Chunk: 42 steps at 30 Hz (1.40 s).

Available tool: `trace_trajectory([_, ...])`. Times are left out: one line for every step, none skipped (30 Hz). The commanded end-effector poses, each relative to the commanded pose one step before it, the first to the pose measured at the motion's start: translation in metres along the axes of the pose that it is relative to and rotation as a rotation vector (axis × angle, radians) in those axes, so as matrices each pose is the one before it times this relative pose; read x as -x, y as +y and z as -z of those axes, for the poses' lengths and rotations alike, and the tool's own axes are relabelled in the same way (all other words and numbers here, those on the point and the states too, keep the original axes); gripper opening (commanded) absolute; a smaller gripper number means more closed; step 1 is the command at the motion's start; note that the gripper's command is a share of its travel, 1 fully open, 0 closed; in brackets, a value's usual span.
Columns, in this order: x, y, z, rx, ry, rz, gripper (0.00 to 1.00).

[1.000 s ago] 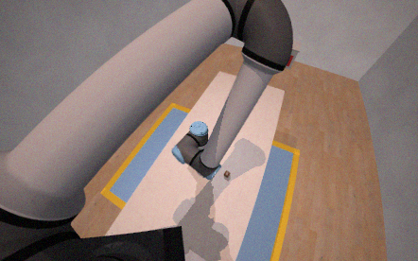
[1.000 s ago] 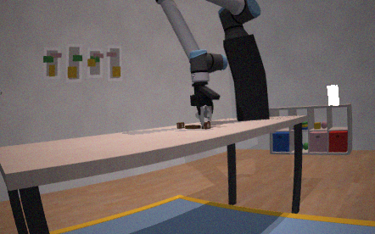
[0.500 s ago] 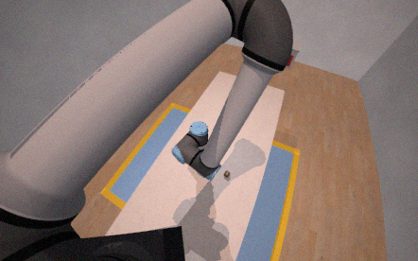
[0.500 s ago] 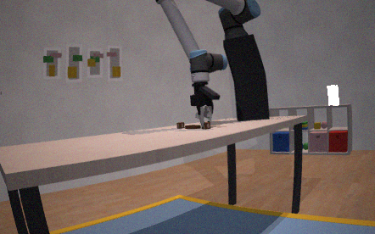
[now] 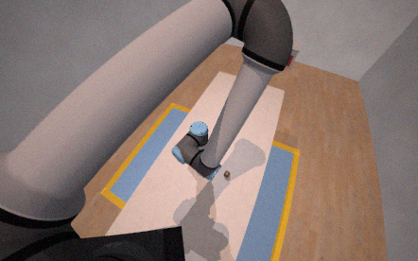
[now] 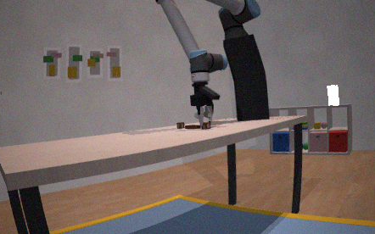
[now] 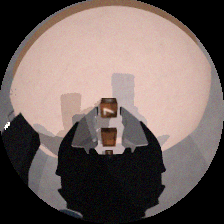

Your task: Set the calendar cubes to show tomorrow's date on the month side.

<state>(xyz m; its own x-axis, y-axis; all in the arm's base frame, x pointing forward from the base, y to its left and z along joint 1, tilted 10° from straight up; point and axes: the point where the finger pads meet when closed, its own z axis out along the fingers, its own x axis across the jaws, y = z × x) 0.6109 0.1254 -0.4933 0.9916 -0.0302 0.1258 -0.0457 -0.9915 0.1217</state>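
Note:
A brown cube (image 6: 206,125) (image 7: 108,107) with a light mark stands on the table between my fingertips. My gripper (image 6: 205,124) (image 7: 108,107) is slightly open around it, with narrow gaps beside the cube in the wrist view. A flat brown piece (image 6: 193,126), likely the tray, lies beside it in the exterior view. A second small brown cube (image 5: 226,174) (image 6: 180,125) stands on the far side of that piece. The wrist view also shows a brown block further back between the fingers, and part of another brown piece (image 7: 109,152). The digits cannot be read. The arm hides my gripper in the top view.
The long pale table (image 5: 261,104) (image 6: 86,148) (image 7: 160,55) lies under the arm, with arm shadows across it. Blue floor mats with yellow borders lie on both sides. A shelf (image 6: 350,127) with coloured boxes stands at the wall beyond the table.

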Motion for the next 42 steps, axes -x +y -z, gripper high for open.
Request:
trace_trajectory([-0.00042,-0.00011,0.00072,-0.00013,0.00080,0.00003,0.29])
trace_trajectory([0.00000,0.00000,0.00055,0.00000,0.00000,0.00000,0.29])
trace_trajectory([0.00000,0.00000,0.00100,0.00000,0.00000,0.00000,0.29])
trace_trajectory([0.00000,0.00000,0.00153,0.00000,0.00000,0.00000,0.29])
trace_trajectory([0.00000,0.00000,0.00211,0.00000,0.00000,0.00000,0.29])
trace_trajectory([0.00000,0.00000,0.00270,0.00000,0.00000,0.00000,0.29])
trace_trajectory([0.00000,0.00000,0.00329,0.00000,0.00000,0.00000,0.29])
trace_trajectory([0.00000,0.00000,0.00384,0.00000,0.00000,0.00000,0.29])
trace_trajectory([0.00000,0.00000,0.00434,0.00000,0.00000,0.00000,0.29])
trace_trajectory([0.00000,0.00000,0.00477,0.00000,0.00000,0.00000,0.29])
trace_trajectory([0.00000,0.00000,0.00513,0.00000,0.00000,0.00000,0.29])
trace_trajectory([0.00000,0.00000,0.00539,0.00000,0.00000,0.00000,0.29])
trace_trajectory([0.00000,0.00000,0.00556,0.00000,0.00000,0.00000,0.29])
trace_trajectory([0.00000,0.00000,0.00562,0.00000,0.00000,0.00000,0.29])
trace_trajectory([0.00000,0.00000,0.00000,0.00000,0.00000,0.00000,0.29])
trace_trajectory([0.00000,0.00000,0.00000,0.00000,0.00000,0.00000,0.29])
trace_trajectory([0.00000,0.00000,0.00559,0.00000,0.00000,0.00000,0.29])
trace_trajectory([0.00000,0.00000,0.00546,0.00000,0.00000,0.00000,0.29])
trace_trajectory([0.00000,0.00000,0.00523,0.00000,0.00000,0.00000,0.29])
trace_trajectory([0.00000,0.00000,0.00492,0.00000,0.00000,0.00000,0.29])
trace_trajectory([0.00000,0.00000,0.00453,0.00000,0.00000,0.00000,0.29])
trace_trajectory([0.00000,0.00000,0.00408,0.00000,0.00000,0.00000,0.29])
trace_trajectory([0.00000,0.00000,0.00358,0.00000,0.00000,0.00000,0.29])
trace_trajectory([0.00000,0.00000,0.00304,0.00000,0.00000,0.00000,0.29])
trace_trajectory([0.00001,0.00000,0.00249,0.00000,0.00000,0.00000,0.29])
trace_trajectory([-0.00001,0.00000,0.00193,0.00000,0.00000,0.00000,0.29])
trace_trajectory([0.00000,0.00000,0.00140,0.00000,0.00000,0.00000,0.29])
trace_trajectory([0.00000,0.00000,0.00091,0.00000,0.00000,0.00000,0.29])
trace_trajectory([0.00000,0.00000,0.00051,0.00000,0.00000,0.00000,0.29])
trace_trajectory([0.00000,0.00000,0.00020,0.00000,0.00000,0.00000,0.29])
trace_trajectory([0.00000,0.00000,0.00003,0.00000,0.00000,0.00000,0.29])
trace_trajectory([0.00000,0.00000,0.00000,0.00000,0.00000,0.00000,0.29])
trace_trajectory([0.00000,0.00000,0.00000,0.00000,0.00000,0.00000,0.29])
trace_trajectory([0.00000,0.00000,0.00000,0.00000,0.00000,0.00000,1.00])
trace_trajectory([0.00000,0.00000,0.00000,0.00000,0.00000,0.00000,1.00])
trace_trajectory([0.00000,0.00000,0.00000,0.00000,0.00000,0.00000,1.00])
trace_trajectory([0.00000,0.00000,0.00000,0.00000,0.00000,0.00000,1.00])
trace_trajectory([0.00000,0.00000,0.00000,0.00000,0.00000,0.00000,1.00])
trace_trajectory([0.00000,0.00000,0.00000,0.00000,0.00000,0.00000,1.00])
trace_trajectory([0.00000,0.00000,0.00000,0.00000,0.00000,0.00000,1.00])
trace_trajectory([0.00000,0.00000,0.00000,0.00000,0.00000,0.00000,1.00])
trace_trajectory([0.00000,0.00000,0.00000,0.00000,0.00000,0.00000,1.00])
